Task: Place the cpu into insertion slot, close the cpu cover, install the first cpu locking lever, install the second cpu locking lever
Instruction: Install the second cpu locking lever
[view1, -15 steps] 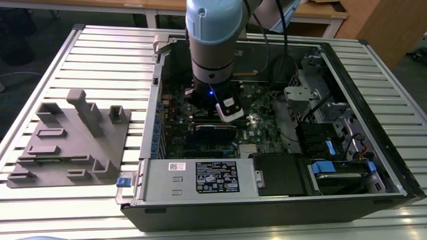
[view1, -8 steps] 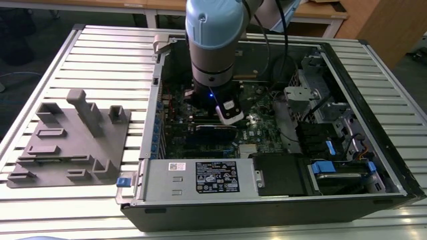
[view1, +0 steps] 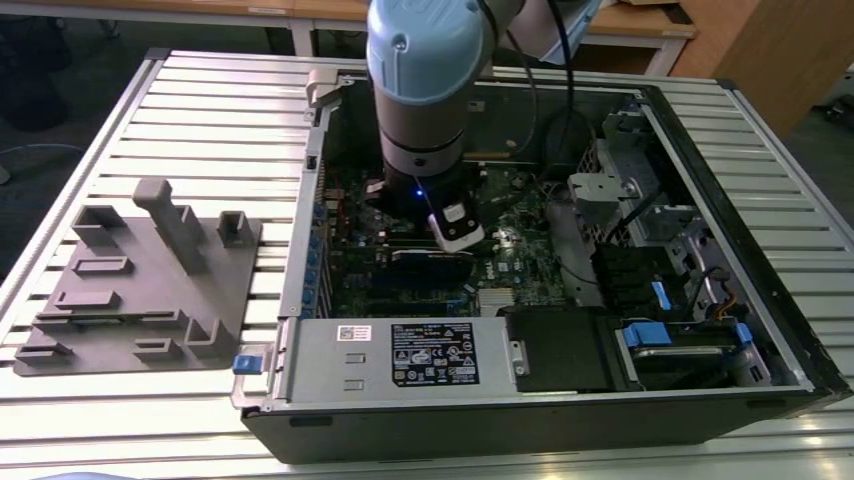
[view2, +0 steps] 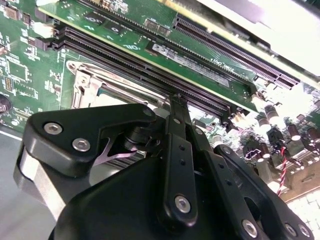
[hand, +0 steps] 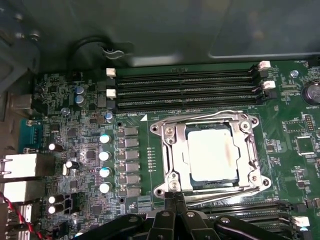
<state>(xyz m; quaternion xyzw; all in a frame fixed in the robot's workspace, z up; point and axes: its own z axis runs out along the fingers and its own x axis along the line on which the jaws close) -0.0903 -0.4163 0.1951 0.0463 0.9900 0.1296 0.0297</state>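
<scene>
Pressing with its narrowly closed, empty black gripper (hand: 173, 196) at the silvery square cpu cover (hand: 170, 150), already lowered over the seated silver-topped cpu (hand: 210, 154), calls, I judge, for steady downward force near the wire locking levers (hand: 220, 196).

Grey fixture plate (view1: 140, 285) beside open computer case (view1: 534, 400).

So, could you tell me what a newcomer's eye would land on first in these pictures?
In the exterior view, the pale blue robot arm reaching down into the open computer case on the slatted table dominates. In the first wrist view, the bright cpu sits in the insertion slot with the silvery cpu cover framing it on the green motherboard. The gripper sits at the cover's edge, fingertips together.
</scene>
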